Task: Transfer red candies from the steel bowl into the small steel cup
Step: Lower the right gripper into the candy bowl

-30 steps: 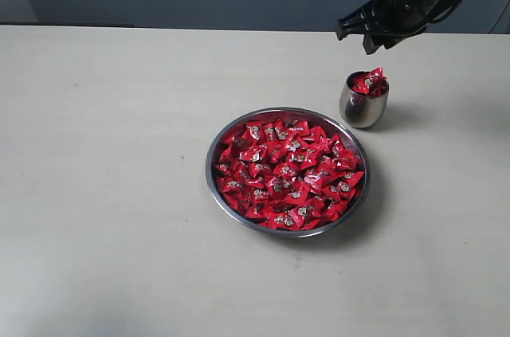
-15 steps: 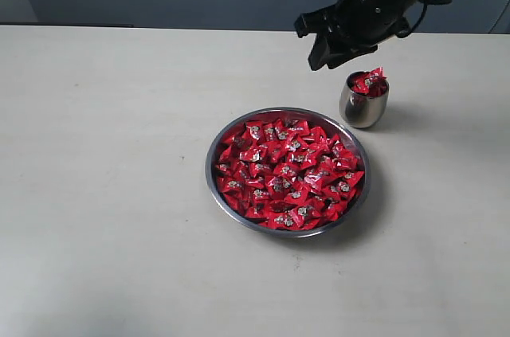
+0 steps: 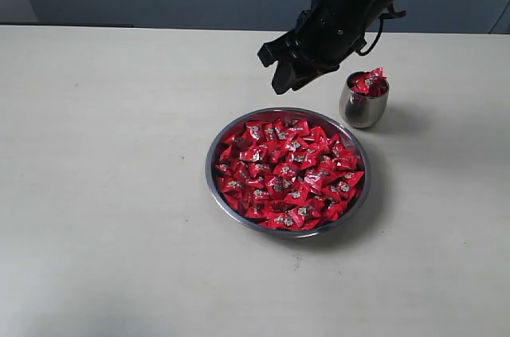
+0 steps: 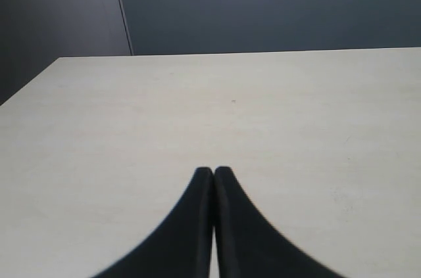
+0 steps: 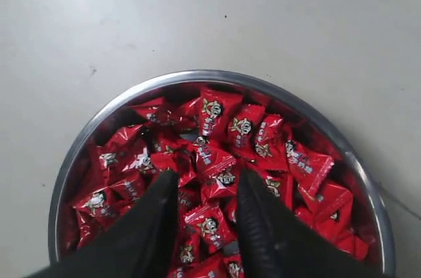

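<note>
Since a second ago, the right gripper (image 3: 276,72) has left its place above the cup (image 3: 363,107) and travelled toward the bowl (image 3: 213,163). Now it hangs over the bowl's far rim, with its fingers slanting down toward the candies (image 3: 291,174). The cup and the bowl did not move.

I judge that one delivery is finished and the arm is returning for the next pick. The cup already looks full: some candies (image 3: 369,82) stick out above its mouth, so another one may slide off.

The right gripper's (image 5: 207,176) jaws stand moderately apart with nothing between them, and in the wrist view I see only the heap far under the gap. The left gripper (image 4: 212,171) has its fingers pressed together, holds nothing, and rests over bare table (image 4: 197,107).

Seen from the right gripper, the bowl (image 5: 217,75) lies below and ahead of the fingertips, not touching them. The cup is behind them, lower than the wrist and just beside the bowl's rim.

About direction:
- The cup stands upright, with its long axis vertical and its mouth up.
- The bowl sits flat with its mouth up. It is round, so it has no long axis.
- The candies (image 5: 217,110) lie mostly flat, with their crimped ends pointing every way and no common direction.
- The finger gap is near one candy, but I cannot tell how its ends line up with the jaws.
</note>
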{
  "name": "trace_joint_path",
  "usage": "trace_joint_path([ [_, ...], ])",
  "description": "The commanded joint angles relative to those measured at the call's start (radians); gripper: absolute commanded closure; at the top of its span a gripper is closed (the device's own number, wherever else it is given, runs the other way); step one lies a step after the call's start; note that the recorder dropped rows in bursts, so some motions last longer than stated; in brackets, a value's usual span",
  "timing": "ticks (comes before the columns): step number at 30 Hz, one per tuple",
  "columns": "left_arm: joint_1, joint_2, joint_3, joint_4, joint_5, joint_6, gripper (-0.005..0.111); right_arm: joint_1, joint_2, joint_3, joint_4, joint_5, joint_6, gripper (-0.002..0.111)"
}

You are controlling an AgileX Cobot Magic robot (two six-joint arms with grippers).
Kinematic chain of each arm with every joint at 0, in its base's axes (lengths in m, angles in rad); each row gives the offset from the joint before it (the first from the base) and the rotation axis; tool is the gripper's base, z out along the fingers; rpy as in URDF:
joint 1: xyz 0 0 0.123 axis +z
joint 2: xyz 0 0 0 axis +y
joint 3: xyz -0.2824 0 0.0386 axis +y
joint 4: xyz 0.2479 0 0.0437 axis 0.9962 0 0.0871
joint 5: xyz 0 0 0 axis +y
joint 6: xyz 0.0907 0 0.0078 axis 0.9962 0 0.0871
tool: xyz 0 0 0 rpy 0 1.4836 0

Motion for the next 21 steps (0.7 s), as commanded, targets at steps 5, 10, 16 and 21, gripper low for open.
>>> trace_joint_path([
  [5, -0.007, -0.004, 0.004, 0.006, -0.002, -0.003, 0.106, 0.045, 0.02, -0.006, 0.004, 0.021, -0.017, 0.077],
  [10, -0.007, -0.004, 0.004, 0.006, -0.002, -0.003, 0.106, 0.08, 0.059, -0.006, -0.02, 0.021, -0.034, 0.077],
  [16, -0.007, -0.004, 0.004, 0.006, -0.002, -0.003, 0.106, 0.111, 0.114, -0.006, -0.036, 0.019, -0.038, 0.077],
  [21, -0.007, -0.004, 0.004, 0.006, -0.002, -0.003, 0.106, 0.114, 0.149, -0.006, -0.021, -0.009, -0.054, 0.061],
])
